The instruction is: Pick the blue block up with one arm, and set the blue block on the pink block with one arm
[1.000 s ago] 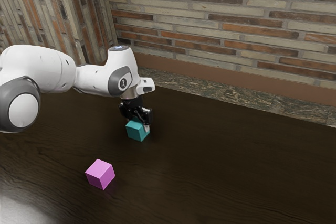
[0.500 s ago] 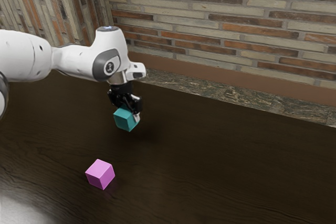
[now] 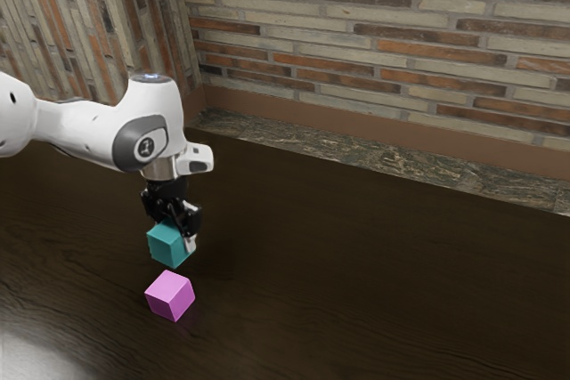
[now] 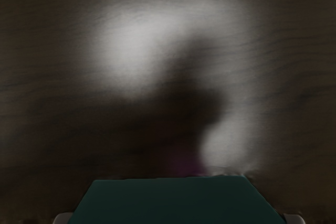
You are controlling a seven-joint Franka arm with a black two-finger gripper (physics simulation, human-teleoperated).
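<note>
Black two-finger gripper (image 3: 173, 230): jaws closed part-way, one finger on each of two opposite faces of the teal-blue cube (image 3: 166, 247), which hung from them clear of the dark wood-grain table (image 3: 374, 291). In the wrist view the teal-blue cube (image 4: 173, 202) sat directly under the hand, with the table (image 4: 131, 40) beyond it. The pink-violet cube (image 3: 169, 296) rested on the table close below the jaws and the held cube; contact between the two cubes could not be judged. The white arm (image 3: 80, 131) rose above the jaws. The red-brown brick wall (image 3: 401, 24) stood well beyond them.
</note>
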